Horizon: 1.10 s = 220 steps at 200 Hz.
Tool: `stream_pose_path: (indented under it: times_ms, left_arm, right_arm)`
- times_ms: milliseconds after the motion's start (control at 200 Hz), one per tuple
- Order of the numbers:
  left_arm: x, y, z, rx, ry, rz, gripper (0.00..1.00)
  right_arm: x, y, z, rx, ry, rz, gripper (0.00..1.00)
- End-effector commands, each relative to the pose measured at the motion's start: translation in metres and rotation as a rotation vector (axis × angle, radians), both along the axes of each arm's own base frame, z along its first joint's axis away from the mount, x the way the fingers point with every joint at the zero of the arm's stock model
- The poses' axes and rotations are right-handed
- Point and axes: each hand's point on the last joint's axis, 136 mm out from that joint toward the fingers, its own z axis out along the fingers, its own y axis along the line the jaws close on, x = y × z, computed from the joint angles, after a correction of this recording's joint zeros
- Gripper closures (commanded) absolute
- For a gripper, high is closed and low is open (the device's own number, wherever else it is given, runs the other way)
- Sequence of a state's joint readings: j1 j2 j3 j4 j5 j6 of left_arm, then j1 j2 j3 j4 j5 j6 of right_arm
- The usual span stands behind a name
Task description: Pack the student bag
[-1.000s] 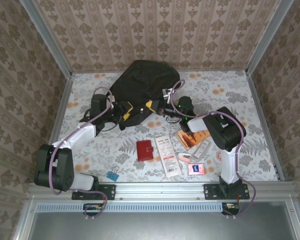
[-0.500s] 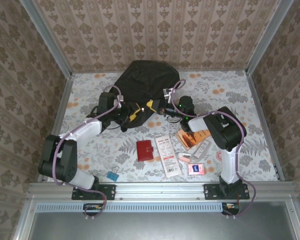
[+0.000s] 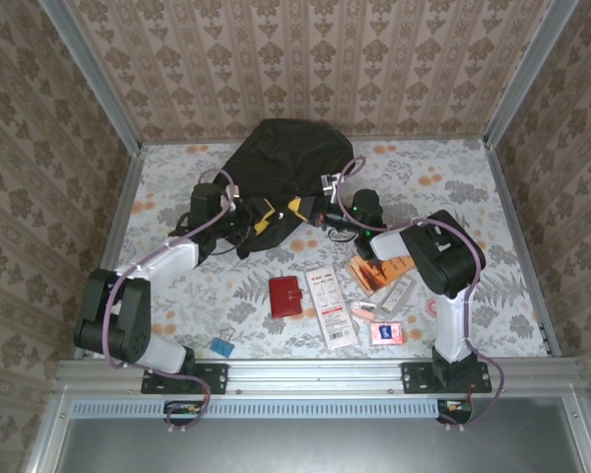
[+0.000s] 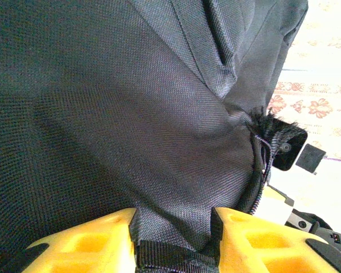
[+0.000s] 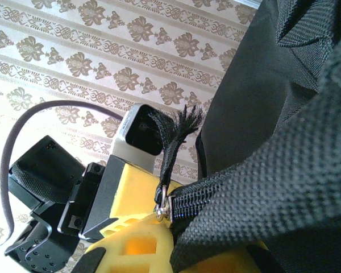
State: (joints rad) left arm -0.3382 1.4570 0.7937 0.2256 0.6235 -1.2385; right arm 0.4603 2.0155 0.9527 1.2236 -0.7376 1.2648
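The left arm stretches from its base at the near edge up and across the floral desk point(image 3: 177, 286), elbow low, wrist bent so that the left pincer point(image 3: 259, 219) points right into the near edge of the student bag point(image 3: 276, 158). From its wrist camera, the two yellow fingers point(image 4: 91, 242) stand partly apart with a fold of black cloth and one webbing strap point(image 4: 170, 253) lying loose between them. The single bag lies slumped at the middle of the far side of the desk, against the back wall. The right arm rises from its base, folds at the elbow and reaches left, the right pincer point(image 3: 297, 207) meeting the same near edge, close to the left one. Its jaws are pressed together on the zippered edge, where one zipper pull point(image 5: 165, 206) with a frayed cord hangs. On the near half lie one blue binder clip point(image 3: 220, 347), one red wallet point(image 3: 286, 296), one long white packet point(image 3: 331, 305), one orange booklet point(image 3: 379, 272) and one small pink packet point(image 3: 385, 332).
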Motion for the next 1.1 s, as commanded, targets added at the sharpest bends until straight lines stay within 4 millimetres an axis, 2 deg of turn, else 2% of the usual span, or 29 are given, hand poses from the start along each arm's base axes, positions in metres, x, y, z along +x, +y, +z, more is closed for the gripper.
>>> stream_pose_path:
  times_ms: [0, 280, 405, 475, 695, 875, 995, 1095]
  left_arm:
    - [0.002, 0.005, 0.012, -0.017, -0.036, 0.023, 0.61]
    - [0.007, 0.008, 0.002, 0.014, -0.016, 0.045, 0.58]
    - [0.010, 0.009, 0.001, 0.017, -0.015, 0.058, 0.61]
    - [0.010, 0.008, 0.002, 0.017, -0.017, 0.057, 0.67]
    - [0.005, 0.017, 0.002, 0.076, -0.030, 0.069, 1.00]
    - [-0.005, 0.040, 0.006, 0.241, -0.059, 0.095, 1.00]
    - [-0.012, 0.060, 0.010, 0.351, -0.075, 0.141, 1.00]
    - [-0.018, 0.068, 0.012, 0.416, -0.080, 0.152, 1.00]
  right_arm:
    - [-0.004, 0.003, 0.034, 0.059, -0.103, 0.008, 1.00]
    - [-0.006, 0.006, 0.033, 0.062, -0.100, 0.015, 1.00]
    - [-0.007, 0.006, 0.033, 0.062, -0.100, 0.016, 1.00]
    - [-0.008, 0.006, 0.032, 0.060, -0.099, 0.016, 1.00]
    - [-0.008, 0.004, 0.032, 0.049, -0.105, 0.005, 1.00]
    - [-0.008, 0.001, 0.022, -0.048, -0.100, -0.024, 1.00]
    - [-0.007, -0.004, 0.006, -0.171, -0.074, -0.065, 1.00]
    - [-0.007, -0.008, -0.013, -0.295, -0.020, -0.089, 1.00]
